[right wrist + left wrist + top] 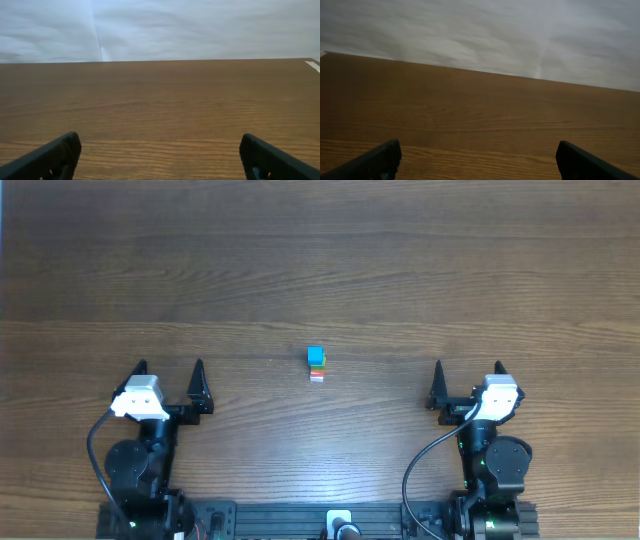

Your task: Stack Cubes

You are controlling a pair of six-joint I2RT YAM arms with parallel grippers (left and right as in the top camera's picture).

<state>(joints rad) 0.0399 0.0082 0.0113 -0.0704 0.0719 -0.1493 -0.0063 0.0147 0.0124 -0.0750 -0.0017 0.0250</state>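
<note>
The wooden bench [320, 260] carries the work. My left claw [169, 367] and right claw [468, 368] sit near their bases, both spread wide and gripping nothing. The cube stack [316, 366] stands upright between them, with the blue cube [316, 356] on top.

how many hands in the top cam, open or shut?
2. The left hand is at the table's lower left, open. The right hand is at its lower right, open. The cube stack stands between them, touched by neither. None appear hidden.
</note>
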